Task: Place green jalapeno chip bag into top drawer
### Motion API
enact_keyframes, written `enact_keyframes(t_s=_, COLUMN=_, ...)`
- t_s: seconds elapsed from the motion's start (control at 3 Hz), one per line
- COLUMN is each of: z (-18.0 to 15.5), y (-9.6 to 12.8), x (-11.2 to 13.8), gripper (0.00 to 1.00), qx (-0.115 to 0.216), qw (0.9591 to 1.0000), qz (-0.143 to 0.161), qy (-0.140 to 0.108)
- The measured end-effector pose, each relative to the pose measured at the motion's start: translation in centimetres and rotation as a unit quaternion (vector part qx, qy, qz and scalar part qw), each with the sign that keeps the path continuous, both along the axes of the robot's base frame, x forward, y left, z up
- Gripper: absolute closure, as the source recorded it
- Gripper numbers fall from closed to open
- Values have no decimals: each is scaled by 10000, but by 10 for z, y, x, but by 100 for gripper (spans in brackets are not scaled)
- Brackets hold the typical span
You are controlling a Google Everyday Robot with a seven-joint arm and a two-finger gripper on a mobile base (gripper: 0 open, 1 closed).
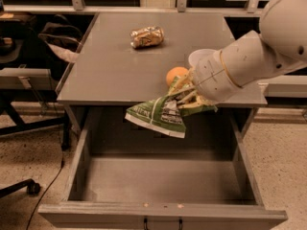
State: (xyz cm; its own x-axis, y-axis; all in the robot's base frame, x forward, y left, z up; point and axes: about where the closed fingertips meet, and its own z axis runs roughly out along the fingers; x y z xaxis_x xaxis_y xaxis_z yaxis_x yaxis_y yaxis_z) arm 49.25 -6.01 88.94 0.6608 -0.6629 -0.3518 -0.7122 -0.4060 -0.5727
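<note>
The green jalapeno chip bag (160, 115) hangs from my gripper (188, 98), its white end pointing down-left. My gripper is shut on the bag's right end, at the table's front edge on the right. The bag now hangs in front of the table edge, above the back of the open top drawer (158, 181). The drawer is pulled out wide and its grey inside is bare. My white arm reaches in from the upper right.
An orange (175, 74) sits on the grey table (110, 66) just behind my gripper. A crushed gold-brown can (147, 36) lies at the table's back middle. A dark chair and cables stand at the left.
</note>
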Motion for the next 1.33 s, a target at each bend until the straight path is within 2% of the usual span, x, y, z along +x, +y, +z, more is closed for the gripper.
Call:
enact_keyframes(t_s=0.33, z=-25, y=-10, x=8, gripper=100, qx=-147, qw=9979, qz=-633, qy=-68)
enact_keyframes(t_s=0.67, z=-53, y=-20, x=19, gripper=100, qx=-271, qw=9904, qz=-1351, qy=-80)
enact_keyframes(t_s=1.0, z=-56, y=-20, x=22, gripper=100, qx=-233, qw=9885, qz=-1493, qy=-72)
enact_keyframes(t_s=1.33, z=-56, y=-20, x=22, gripper=100, qx=-240, qw=9888, qz=-1474, qy=-73)
